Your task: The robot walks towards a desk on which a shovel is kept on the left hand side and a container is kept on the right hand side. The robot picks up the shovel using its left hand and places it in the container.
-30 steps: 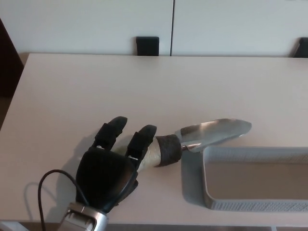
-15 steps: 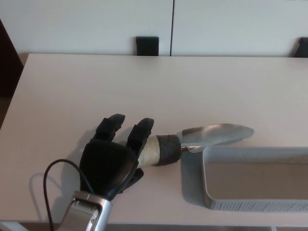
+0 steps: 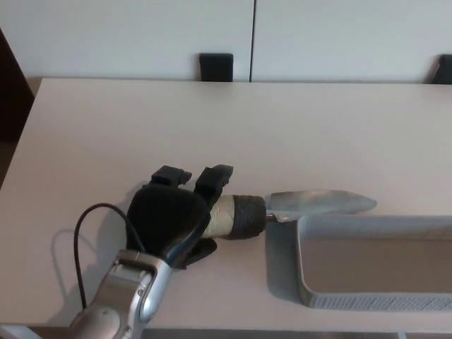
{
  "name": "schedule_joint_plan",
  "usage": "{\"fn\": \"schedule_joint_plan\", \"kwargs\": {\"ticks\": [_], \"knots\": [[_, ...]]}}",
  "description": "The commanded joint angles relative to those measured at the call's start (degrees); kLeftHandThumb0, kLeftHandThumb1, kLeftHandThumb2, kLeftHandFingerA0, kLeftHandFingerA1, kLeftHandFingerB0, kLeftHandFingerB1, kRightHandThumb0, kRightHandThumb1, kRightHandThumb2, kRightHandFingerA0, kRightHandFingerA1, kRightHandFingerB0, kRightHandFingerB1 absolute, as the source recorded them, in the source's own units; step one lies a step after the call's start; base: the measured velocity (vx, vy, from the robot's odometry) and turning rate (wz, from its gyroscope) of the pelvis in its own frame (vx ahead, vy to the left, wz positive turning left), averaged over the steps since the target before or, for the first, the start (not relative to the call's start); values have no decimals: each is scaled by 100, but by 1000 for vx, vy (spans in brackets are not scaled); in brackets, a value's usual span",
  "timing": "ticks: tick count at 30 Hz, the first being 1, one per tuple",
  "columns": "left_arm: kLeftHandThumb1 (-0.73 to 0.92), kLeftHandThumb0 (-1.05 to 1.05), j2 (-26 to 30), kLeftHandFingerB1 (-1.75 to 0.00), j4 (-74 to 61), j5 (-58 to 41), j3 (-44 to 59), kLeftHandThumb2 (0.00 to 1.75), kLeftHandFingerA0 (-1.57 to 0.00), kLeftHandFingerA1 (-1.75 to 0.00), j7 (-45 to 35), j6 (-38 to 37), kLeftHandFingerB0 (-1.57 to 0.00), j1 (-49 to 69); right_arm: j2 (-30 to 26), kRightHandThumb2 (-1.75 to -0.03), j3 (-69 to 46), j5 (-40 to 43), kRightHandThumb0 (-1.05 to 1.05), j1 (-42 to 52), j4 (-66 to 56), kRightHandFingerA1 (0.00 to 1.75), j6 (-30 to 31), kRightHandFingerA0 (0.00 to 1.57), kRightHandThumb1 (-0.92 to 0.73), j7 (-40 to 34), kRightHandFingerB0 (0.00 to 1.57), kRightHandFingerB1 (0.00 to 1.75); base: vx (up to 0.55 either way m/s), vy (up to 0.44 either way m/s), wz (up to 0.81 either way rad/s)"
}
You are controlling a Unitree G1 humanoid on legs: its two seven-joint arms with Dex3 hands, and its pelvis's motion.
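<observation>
L hand (image 3: 173, 222) near-left on table (image 3: 106, 134), fingers (image 3: 212, 180) now curled over and closing on shovel (image 3: 282, 207) handle; 1 s ago they were spread, only resting over the grip. Wrist has rolled and forearm has come further into view, so palm covers the handle's near end. Handle (tan tape + dark collar) pokes out right of the hand. Blade now flatter and lower than before, tip slid a bit right, reaching over the far-left corner of container (image 3: 282, 272); can't tell if blade touches the rim. Container sits near-right, looks empty as far as visible. R hand not in view. Judgement: grasp still closing, transfer not started; next needs lift + carry right so the whole shovel clears the rim and drops inside.
</observation>
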Motion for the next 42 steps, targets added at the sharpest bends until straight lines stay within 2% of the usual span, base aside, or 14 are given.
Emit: {"fn": "schedule_joint_plan", "kwargs": {"ticks": [1,2,3,7,10,11,12,14,16,18,21,24,34,42], "knots": [[71,-22,292,-33,506,-763,-173,61,-66,-97,-2961,180,-39,-748,-131,-77,-17,139,-51,-120,-24,49,-89,17,-51,178,9,42,0,0,0],[62,-18,288,-35,647,-801,-176,58,-83,-56,-3307,329,-44,-863,-136,-77,-6,143,-51,-152,-9,50,-108,17,-52,196,9,42,0,0,0],[63,-18,289,-36,766,-829,-184,59,-86,-53,-3490,384,-48,-937,-140,-77,0,142,-51,-167,-1,50,-117,17,-52,204,9,42,0,0,0],[48,-31,284,-55,1349,-801,-227,79,-84,-79,-3643,424,-56,-1094,-173,-60,23,115,-48,-184,-34,45,-142,22,-64,230,13,33,0,0,0],[72,-17,356,-41,1390,-781,-205,61,-65,-68,-3468,349,-52,-1033,-198,-78,32,77,-53,-238,10,50,-150,18,-51,232,11,43,0,0,0],[72,-17,400,-44,1383,-812,-169,61,-57,-91,-3283,230,-56,-979,-206,-59,45,52,-50,-280,76,44,-191,23,-64,228,14,33,0,0,0],[73,-15,419,-48,1370,-812,-163,61,-43,-122,-3232,200,-56,-960,-207,-80,49,44,-55,-280,80,50,-186,18,-51,226,10,43,0,0,0],[72,-18,470,-46,1318,-950,-67,61,-49,-122,-3010,38,-53,-884,-243,-80,63,-11,-55,-263,83,50,-219,19,-51,220,10,43,0,0,0],[78,-22,349,-86,1299,-1453,290,65,-71,-125,-2876,14,-50,-807,-257,-80,86,-39,-54,-235,-3,49,-133,18,-52,229,11,43,0,0,0],[86,-25,91,-65,1222,-2020,792,65,-80,-95,-2661,138,-62,-689,-275,-80,120,-79,-55,-258,23,50,-171,18,-52,234,11,43,0,0,0],[81,-26,-523,-68,1038,-2961,1756,68,-78,-148,-2165,275,-64,-467,-301,-81,131,-129,-56,-228,35,50,-203,19,-52,220,11,43,0,0,0],[79,-22,-1311,-60,903,-3880,2819,66,-74,-141,-1736,532,-72,-381,-278,-60,113,-65,-49,-185,-13,44,-195,23,-65,247,14,34,0,0,0],[91,-6,-3083,-127,187,-6067,5282,59,-57,-173,-595,1242,-50,-784,-326,-80,131,-134,-53,-175,-17,50,-306,18,-53,261,10,43,0,0,0],[88,-8,-2643,-98,-638,-4437,3785,59,-74,-159,-1471,143,-60,19,-357,-80,176,-236,-54,-179,-102,49,-165,17,-54,257,10,42,0,0,0]]}}
